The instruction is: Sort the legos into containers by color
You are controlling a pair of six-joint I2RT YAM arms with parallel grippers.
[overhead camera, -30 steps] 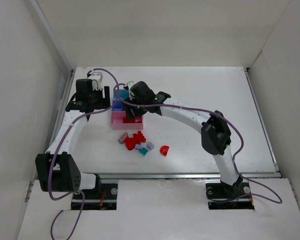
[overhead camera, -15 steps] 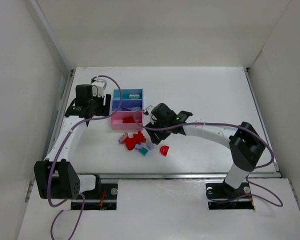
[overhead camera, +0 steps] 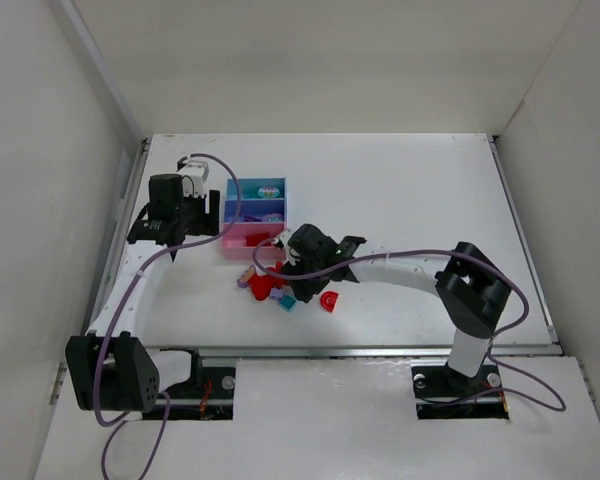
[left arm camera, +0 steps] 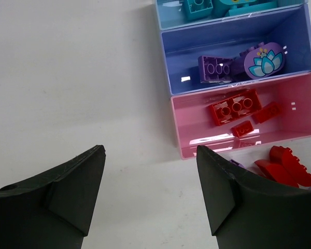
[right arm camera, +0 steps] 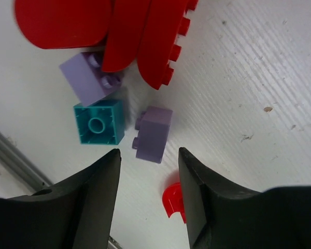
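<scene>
**Both grippers held open, one beside the containers, one over the loose legos**

The white counter [overhead camera: 400, 200] is flanked by white walls, and both arms are stretched over it toward its left half. The containers [overhead camera: 255, 215] are set as a joined row near the middle-left: a light blue tray [left arm camera: 168, 13], a purple-blue tray [left arm camera: 186, 54] and a pink tray [left arm camera: 295, 119].

The left gripper [left arm camera: 150, 155] is held just left of the pink tray, its jaws wide apart with only bare counter between them. The right gripper [right arm camera: 149, 154] is lowered over the loose legos [overhead camera: 270, 285] lying in front of the pink tray. Its jaws are parted and nothing is clamped; a lilac brick [right arm camera: 154, 132] lies just ahead of the tips.

Beside that brick are seen a teal brick [right arm camera: 98, 123], a second lilac brick [right arm camera: 90, 80], a pile of red pieces [right arm camera: 145, 31] and a red arch [right arm camera: 172, 203]. Already sorted, red bricks [left arm camera: 236, 106] lie in the pink tray, purple pieces [left arm camera: 215, 67] in the purple-blue tray and a teal piece [left arm camera: 198, 6] in the light blue tray.
</scene>
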